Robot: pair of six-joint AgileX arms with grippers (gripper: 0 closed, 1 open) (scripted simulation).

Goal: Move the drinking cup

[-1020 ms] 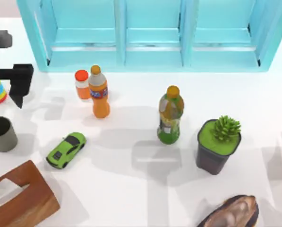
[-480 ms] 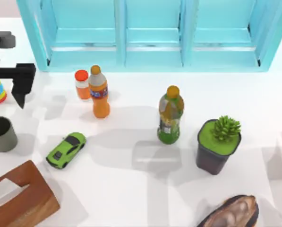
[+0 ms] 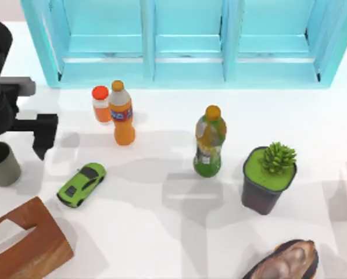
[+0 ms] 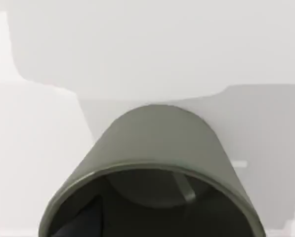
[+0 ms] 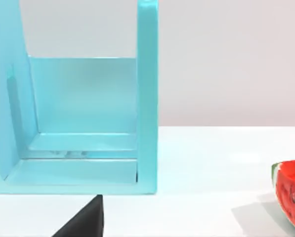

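So the drinking cup (image 3: 2, 164) is sitting upright right at the left edge of the white table (image 3: 161, 232), grey-olive with a dark inside. The left arm is over that same left edge, and the left gripper (image 3: 19, 131) hangs just above and slightly behind the cup; one dark finger (image 3: 43, 131) sticks out to the cup's right, but I honestly can't tell whether the fingers are spread or closed. In the left wrist view the cup (image 4: 154, 163) is super close, rim facing the camera, standing on the bare table, nothing gripping it that I can see. Near the front left corner there's a wooden tissue box (image 3: 25, 244), and a green toy car (image 3: 81, 184) sits just to the cup's right. Further back are an orange soda bottle (image 3: 121, 113) and a small orange-capped bottle (image 3: 101, 104) right beside it, then a green bottle (image 3: 209, 142) around the middle and a potted plant (image 3: 268, 177) to its right. A turquoise shelf unit (image 3: 185, 40) runs along the back edge. The right wrist view shows the shelf's end (image 5: 88, 123) and a watermelon slice (image 5: 290, 190) on the table.
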